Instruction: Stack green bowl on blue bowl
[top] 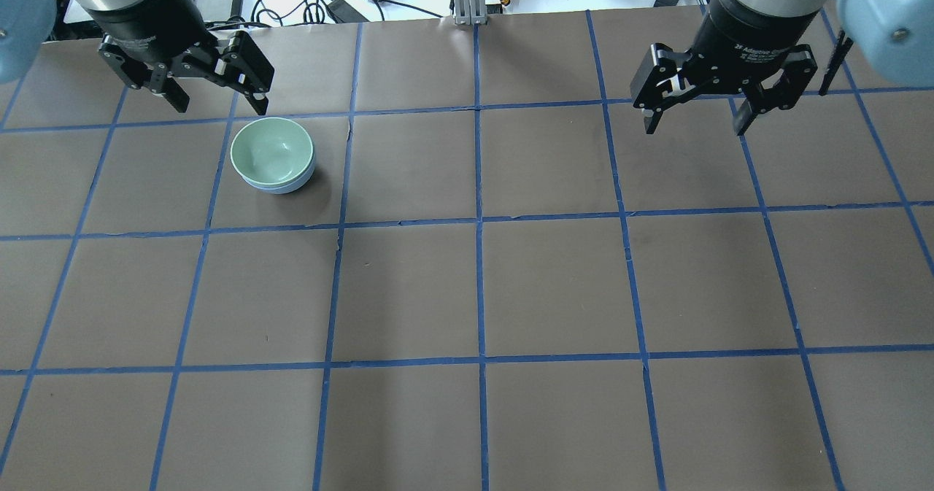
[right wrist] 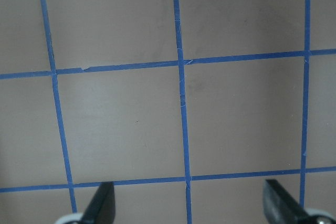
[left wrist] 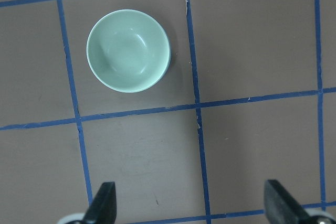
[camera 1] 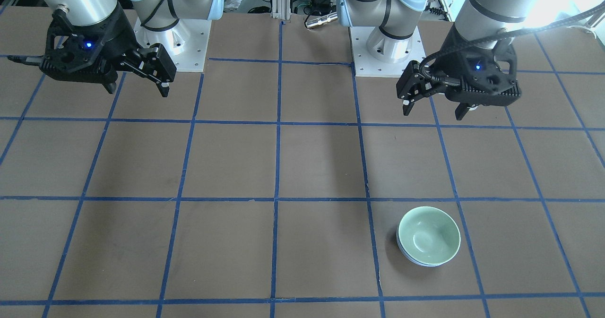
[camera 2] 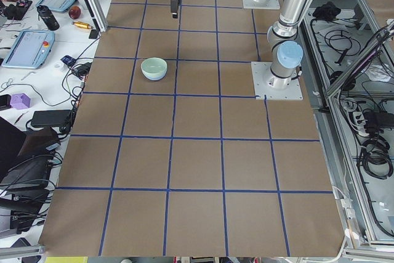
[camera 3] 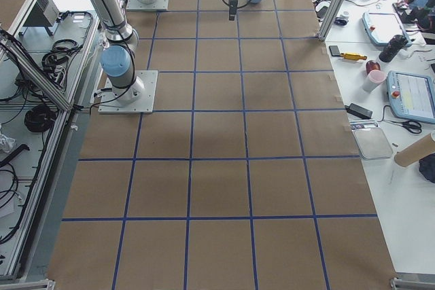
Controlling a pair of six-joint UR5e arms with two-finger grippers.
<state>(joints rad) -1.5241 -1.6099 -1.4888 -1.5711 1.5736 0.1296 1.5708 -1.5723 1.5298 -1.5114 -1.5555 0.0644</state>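
The pale green bowl [camera 1: 428,234] sits nested inside the blue bowl [camera 1: 416,260], of which only a thin rim shows under it. The stack stands upright on the brown table, on my left side [top: 271,150], and shows in the left wrist view [left wrist: 128,50] with only the pale green bowl visible. My left gripper [top: 219,106] is open and empty, raised above the table just beyond the stack. My right gripper [top: 695,128] is open and empty, raised over bare table on the far right.
The table is brown paper with a blue tape grid [top: 478,221]. The two arm bases [camera 1: 385,48] stand at the robot's edge. Cables, tablets and small tools lie on the bench past the far edge [top: 328,2].
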